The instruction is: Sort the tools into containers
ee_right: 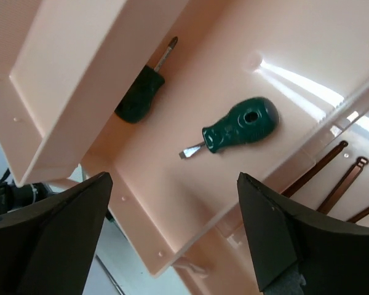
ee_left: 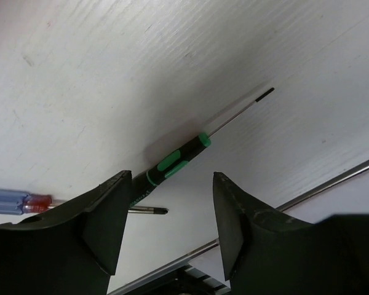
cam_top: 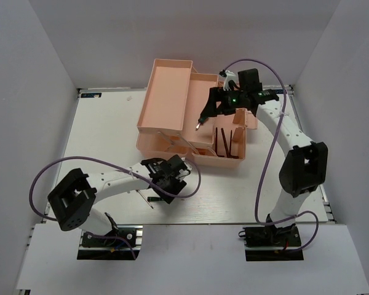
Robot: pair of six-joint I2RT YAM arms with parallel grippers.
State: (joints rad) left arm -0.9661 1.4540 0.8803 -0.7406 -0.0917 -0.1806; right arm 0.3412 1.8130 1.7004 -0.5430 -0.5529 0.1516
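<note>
Right pincer shows green screwdriver.

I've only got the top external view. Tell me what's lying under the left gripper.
Observer: A slim black screwdriver with green bands lies flat on the table. The left gripper is open around it and has not closed on it.
Operator: Report anything else near it.
Observer: A blue-handled screwdriver lies at the left edge of the left wrist view, partly behind the gripper.
Operator: Now say what the right gripper holds.
Observer: Nothing. The right gripper hangs open over a pink tray. A stubby green-handled screwdriver lies there in plain sight, and a second green-handled screwdriver is half hidden under the upper tray.
</note>
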